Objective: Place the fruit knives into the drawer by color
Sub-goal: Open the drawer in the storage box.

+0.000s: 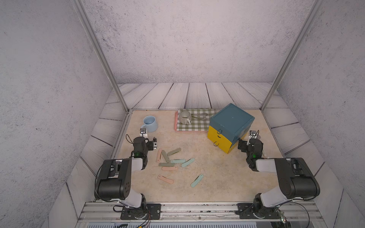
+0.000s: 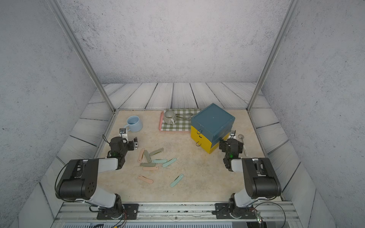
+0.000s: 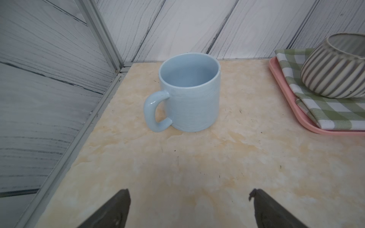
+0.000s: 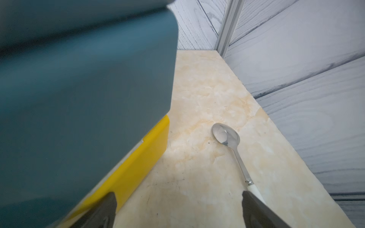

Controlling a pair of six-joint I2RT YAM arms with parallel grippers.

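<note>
Several fruit knives (image 1: 169, 160) in salmon pink, olive and pale teal lie scattered flat on the beige tabletop between my two arms; they show in both top views (image 2: 151, 160). The drawer (image 1: 231, 126), a dark teal cube with yellow fronts and black ring pulls, stands at the back right, its lowest front sticking out a little. My left gripper (image 3: 189, 193) is open and empty, left of the knives, facing a blue mug. My right gripper (image 4: 178, 195) is open and empty, close beside the drawer's right side (image 4: 79, 98).
A light blue mug (image 1: 150, 123) stands at the back left. A pink tray (image 1: 175, 123) with a green checkered cloth holds a striped cup (image 1: 184, 116) and metal cutlery (image 1: 199, 116). A spoon (image 4: 227, 136) lies right of the drawer, by the right wall.
</note>
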